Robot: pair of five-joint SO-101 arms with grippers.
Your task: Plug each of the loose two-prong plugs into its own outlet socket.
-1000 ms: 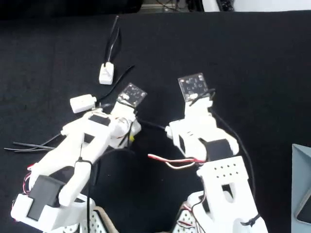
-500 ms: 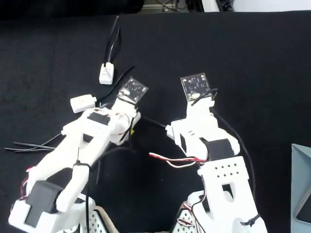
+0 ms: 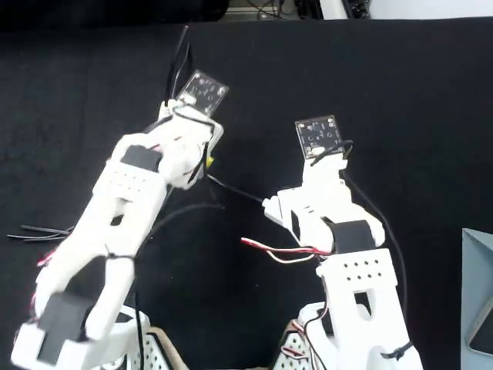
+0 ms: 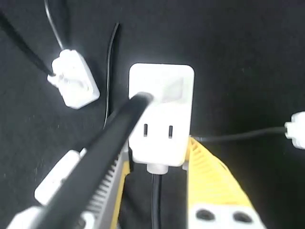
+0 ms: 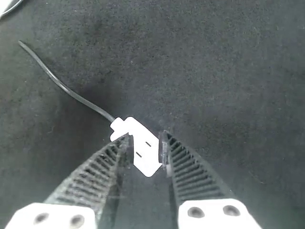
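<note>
White socket (image 4: 162, 114), gripped

I log the table (image 3: 416, 92) covering as plain black throughout. The left arm (image 3: 123, 200) and right arm (image 3: 358, 289) read white with black motor blocks. A red-and-white wire pair (image 3: 281, 254) crosses lower centre. The left gripper (image 4: 167, 119) is black on one side and yellow on the other, with ribbing. The outlet socket (image 4: 159, 145) is white with two dark slots. The loose plug (image 4: 74, 86), upper left, is white on black cord. The right gripper (image 5: 144, 137) is dark grey and ribbed, on white mounts. The socket below it is white with two dark dashes.
</note>
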